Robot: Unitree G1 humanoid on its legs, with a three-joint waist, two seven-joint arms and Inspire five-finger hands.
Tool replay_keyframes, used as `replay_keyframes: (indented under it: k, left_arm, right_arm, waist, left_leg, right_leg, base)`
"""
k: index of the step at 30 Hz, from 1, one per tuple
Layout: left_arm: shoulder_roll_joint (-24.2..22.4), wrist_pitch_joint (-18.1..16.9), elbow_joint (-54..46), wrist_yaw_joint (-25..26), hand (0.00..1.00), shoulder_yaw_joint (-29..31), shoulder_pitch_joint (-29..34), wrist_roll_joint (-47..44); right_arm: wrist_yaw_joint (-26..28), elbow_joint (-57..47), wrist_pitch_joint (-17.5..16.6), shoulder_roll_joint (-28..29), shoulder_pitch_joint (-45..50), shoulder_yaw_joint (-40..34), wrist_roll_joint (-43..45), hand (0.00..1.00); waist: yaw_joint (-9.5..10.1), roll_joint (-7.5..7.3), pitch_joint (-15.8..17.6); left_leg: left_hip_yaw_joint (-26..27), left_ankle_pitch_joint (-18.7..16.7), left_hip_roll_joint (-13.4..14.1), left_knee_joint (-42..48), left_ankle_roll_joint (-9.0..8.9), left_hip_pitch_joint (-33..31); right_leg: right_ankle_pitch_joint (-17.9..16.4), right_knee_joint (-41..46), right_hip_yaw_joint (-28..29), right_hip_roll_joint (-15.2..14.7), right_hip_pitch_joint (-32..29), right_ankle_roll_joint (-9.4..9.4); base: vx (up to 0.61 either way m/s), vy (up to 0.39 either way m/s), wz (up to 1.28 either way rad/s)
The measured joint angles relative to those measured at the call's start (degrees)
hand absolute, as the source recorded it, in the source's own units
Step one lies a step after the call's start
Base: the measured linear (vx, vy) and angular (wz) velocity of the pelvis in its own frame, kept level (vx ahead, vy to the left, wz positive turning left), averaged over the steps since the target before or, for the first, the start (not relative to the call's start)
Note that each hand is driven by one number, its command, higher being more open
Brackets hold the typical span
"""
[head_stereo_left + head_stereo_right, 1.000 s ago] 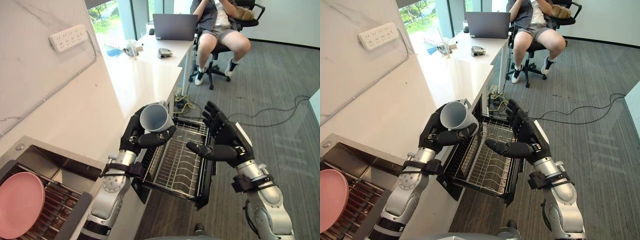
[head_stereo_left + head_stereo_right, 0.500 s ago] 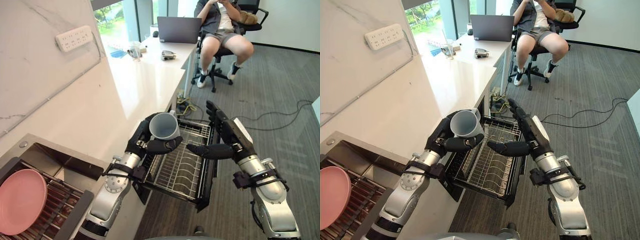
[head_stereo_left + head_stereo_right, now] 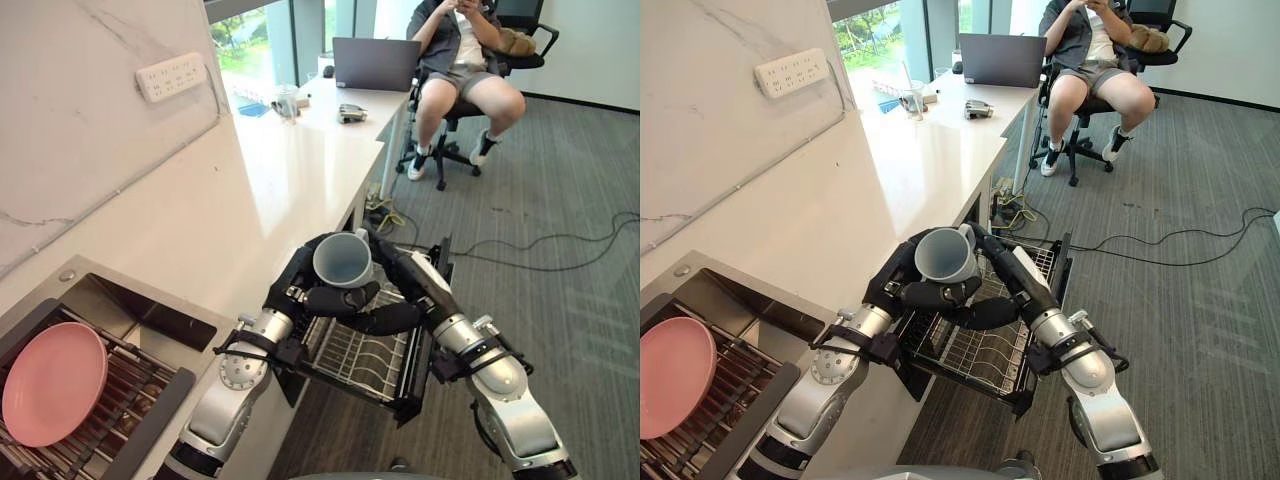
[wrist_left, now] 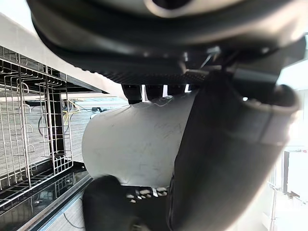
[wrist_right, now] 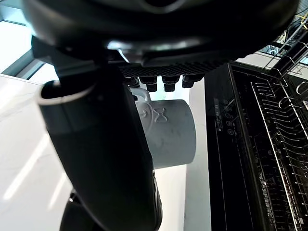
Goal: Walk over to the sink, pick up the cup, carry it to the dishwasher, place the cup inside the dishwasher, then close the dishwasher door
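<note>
Overhead, a grey cup (image 3: 343,260) held above the dishwasher rack

Round, with a side handle, the cup is tilted so its open mouth faces the head camera. It is in the air over the desk-side edge of the black wire dishwasher rack (image 3: 368,356).

The left robot hand (image 3: 303,291) is clenched on it, fingers wrapped round the body and thumb crossing below the rim. The right robot hand (image 3: 412,290) is released: its straight fingers lie along the cup's far side and its thumb stretches underneath.

The rack is pulled out from the front of the long white desk (image 3: 270,180). Left of the rack, a sunken steel sink (image 3: 135,318) holds a pink round plate (image 3: 55,383). Far beyond the rack, a grey laptop (image 3: 375,62) stands on the desk beside a person seated in an office chair (image 3: 462,50).
</note>
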Motion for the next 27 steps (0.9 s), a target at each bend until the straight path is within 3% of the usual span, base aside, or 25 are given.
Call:
replay_keyframes:
  k: [17,27]
  left_arm:
    - [-0.76,1.49,-3.37,-0.42,0.00,-2.74,-0.15,-3.55]
    - [-0.85,1.49,-3.72,-0.31,0.00,-2.64,-0.15,-4.52]
  right_arm:
    - [-19.71,2.33,-0.10,2.83,-0.30,7.56,-14.33,1.00]
    - [-23.70,2.82,-1.02,3.35,-0.67,9.47,-14.75,1.00]
  waist:
    - [1.17,0.05,-1.71]
    - [1.31,0.05,-1.77]
  left_leg:
    - [-0.28,1.37,-0.48,-2.24,0.03,0.72]
    - [-0.97,2.54,-0.83,-3.98,0.11,1.02]
  right_leg:
    - [-0.04,-0.08,-0.42,0.03,0.00,-0.06]
    - [-0.05,-0.08,-1.06,0.04,0.09,-0.07]
  base:
    - [0.00,-0.001,0.01]
    - [0.00,-0.001,0.03]
